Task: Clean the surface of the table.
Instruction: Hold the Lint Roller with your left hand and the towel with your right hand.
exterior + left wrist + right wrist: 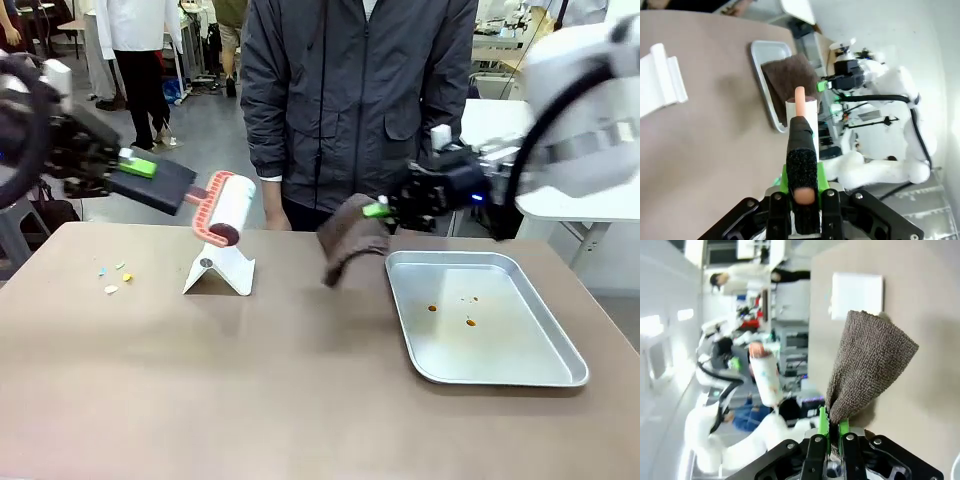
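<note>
Front view: left fingers (138, 165) clamp the handle of the lint roller (224, 207), held over the far edge above a white stand (222, 272). Right fingers (376, 210) pinch a brown cloth (348, 245) hanging beside the tray (500, 377). Crumbs (115, 278) lie on the surface (300, 410) near its left edge; the near half is open.

Taupe table (300, 400); dark brown cloth (350, 245); shiny silver tray (505, 335); white roller (235, 200).

Taupe table (300, 410), metal tray (500, 345), white stand (222, 272), coloured crumbs (115, 278)
</note>
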Robot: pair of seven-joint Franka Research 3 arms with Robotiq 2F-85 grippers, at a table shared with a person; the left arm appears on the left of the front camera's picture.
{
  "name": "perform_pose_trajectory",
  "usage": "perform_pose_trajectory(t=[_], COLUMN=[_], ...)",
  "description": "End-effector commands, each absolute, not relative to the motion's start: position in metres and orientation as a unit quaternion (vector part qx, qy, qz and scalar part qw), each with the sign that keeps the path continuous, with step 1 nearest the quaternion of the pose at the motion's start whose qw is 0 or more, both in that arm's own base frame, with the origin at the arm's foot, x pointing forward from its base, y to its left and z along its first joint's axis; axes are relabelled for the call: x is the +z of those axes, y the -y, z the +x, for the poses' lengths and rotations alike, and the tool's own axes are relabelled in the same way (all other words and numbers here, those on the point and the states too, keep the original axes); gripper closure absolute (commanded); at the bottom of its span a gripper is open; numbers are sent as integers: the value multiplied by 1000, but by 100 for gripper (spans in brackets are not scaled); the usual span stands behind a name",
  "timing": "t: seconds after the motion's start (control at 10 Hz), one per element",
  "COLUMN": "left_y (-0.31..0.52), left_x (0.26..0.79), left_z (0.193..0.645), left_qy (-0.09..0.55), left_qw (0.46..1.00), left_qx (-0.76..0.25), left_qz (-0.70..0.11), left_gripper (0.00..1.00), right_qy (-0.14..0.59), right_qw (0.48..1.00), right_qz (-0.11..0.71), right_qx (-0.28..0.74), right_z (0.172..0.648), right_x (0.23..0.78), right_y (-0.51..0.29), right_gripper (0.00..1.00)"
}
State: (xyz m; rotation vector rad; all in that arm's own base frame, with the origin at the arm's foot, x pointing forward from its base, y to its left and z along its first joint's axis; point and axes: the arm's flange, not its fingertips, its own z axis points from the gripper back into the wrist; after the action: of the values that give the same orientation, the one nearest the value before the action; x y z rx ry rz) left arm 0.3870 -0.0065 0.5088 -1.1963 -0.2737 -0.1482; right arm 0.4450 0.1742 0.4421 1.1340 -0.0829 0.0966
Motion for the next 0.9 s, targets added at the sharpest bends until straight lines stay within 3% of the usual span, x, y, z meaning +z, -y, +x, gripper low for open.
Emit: perform_pose_trajectory(t=[0.0, 0.1, 0.4, 0.6, 0.8], left_y=[-35, -57, -140, -198, -227], left_x=[500, 491, 426, 381, 357], left_z=[352, 337, 307, 306, 301], left_qy=[159, 150, 166, 201, 196], left_qw=[781, 770, 759, 733, 742], left_qx=[-59, -84, -10, 39, 88], left_qz=[-601, -615, -629, -649, -636], left_gripper=[100, 100, 100, 100, 100], right_qy=[11, 26, 94, 93, 82], right_qw=[838, 836, 788, 779, 766], right_qz=[540, 546, 608, 619, 634], right_qx=[72, 43, -25, -36, -71], right_z=[390, 373, 326, 305, 289], right_x=[456, 459, 448, 428, 385], right_y=[-133, -109, -11, 43, 100], right_gripper=[100, 100, 100, 100, 100])
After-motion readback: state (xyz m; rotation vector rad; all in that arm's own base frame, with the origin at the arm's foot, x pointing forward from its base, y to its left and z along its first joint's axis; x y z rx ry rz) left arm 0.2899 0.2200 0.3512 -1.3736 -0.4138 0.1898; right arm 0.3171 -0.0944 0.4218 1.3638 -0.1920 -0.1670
